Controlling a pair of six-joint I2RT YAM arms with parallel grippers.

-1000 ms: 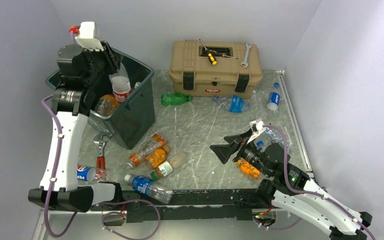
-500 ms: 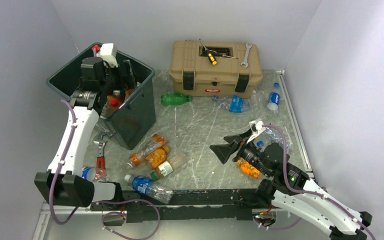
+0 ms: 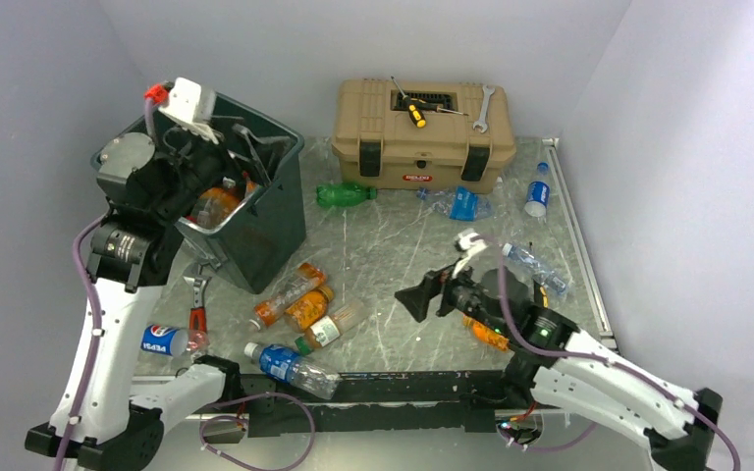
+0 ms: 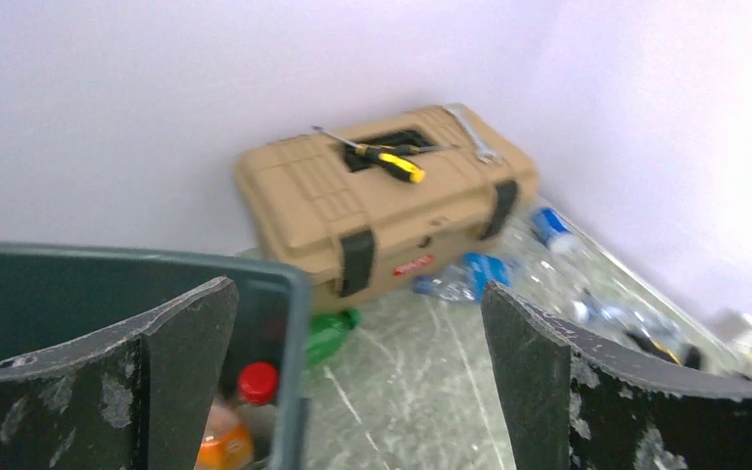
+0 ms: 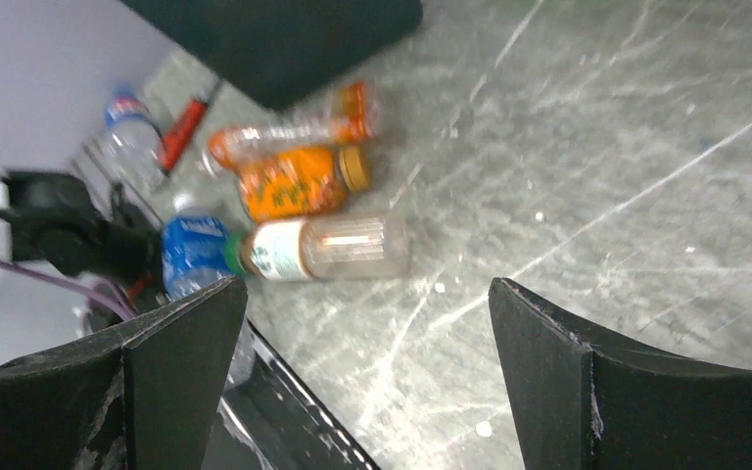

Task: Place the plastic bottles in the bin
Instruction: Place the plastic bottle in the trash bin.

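Bin: I see the dark green bin (image 3: 255, 221) at far left of the table, upright, several bottles inside; an orange one (image 3: 218, 201) and a red cap (image 4: 258, 381) show near its rim.
Left gripper: the left gripper (image 4: 352, 392) hangs over the bin's mouth, jaws wide apart, nothing between them.
Step in hand: I judge a drop-off just finished on the left; the right arm is lining up a pick.
Right gripper: the right gripper (image 5: 362, 372) is spread wide and empty, low over the table, aimed at the cluster of bottles (image 5: 304, 206) near the front edge.
Loose bottles: the green bottle (image 3: 344, 194) and crushed blue-label bottle (image 3: 461, 204) lie before the toolbox (image 3: 422, 134); one blue-capped bottle (image 3: 537, 193) near the right wall; a Pepsi bottle (image 3: 165, 340) at front left.
Next move: I'd bring the right jaws down astride the clear white-label bottle (image 5: 328, 250), across its body, then close.
Surface: grey marbled table (image 3: 393, 245), scuffed, hard; round bottles may roll.
Room: plain pale walls on three sides.
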